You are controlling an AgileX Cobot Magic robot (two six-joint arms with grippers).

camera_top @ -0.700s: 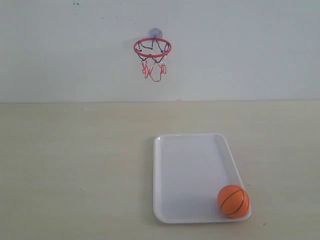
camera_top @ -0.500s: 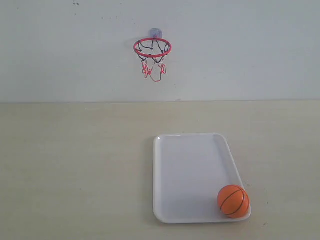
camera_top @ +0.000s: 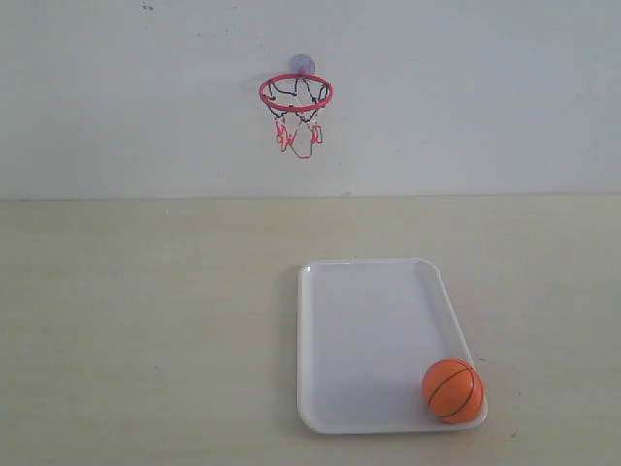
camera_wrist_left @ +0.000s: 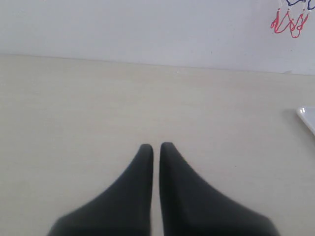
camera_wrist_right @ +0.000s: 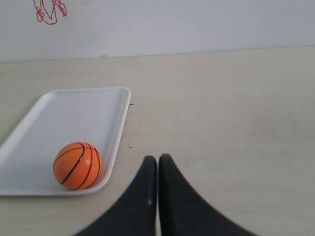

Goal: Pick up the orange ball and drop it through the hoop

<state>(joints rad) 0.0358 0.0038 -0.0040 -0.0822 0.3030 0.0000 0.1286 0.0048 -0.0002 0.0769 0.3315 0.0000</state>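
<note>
The orange ball [camera_top: 453, 390] rests in the near right corner of a white tray [camera_top: 359, 320]; the right wrist view shows the ball [camera_wrist_right: 77, 165] too. High on the back wall hangs the hoop [camera_top: 296, 92], with a red rim, a string net and a bluish suction cup. Neither gripper appears in the exterior view. My right gripper [camera_wrist_right: 157, 158] is shut and empty above the table, beside the tray and apart from the ball. My left gripper [camera_wrist_left: 156, 146] is shut on nothing over bare table, with the net's lower strings [camera_wrist_left: 289, 22] at the frame's corner.
The pale wooden table [camera_top: 146, 311] meets a white wall at the back. A corner of the tray [camera_wrist_left: 307, 117] shows at the edge of the left wrist view. The hoop's net [camera_wrist_right: 48, 11] shows in the right wrist view.
</note>
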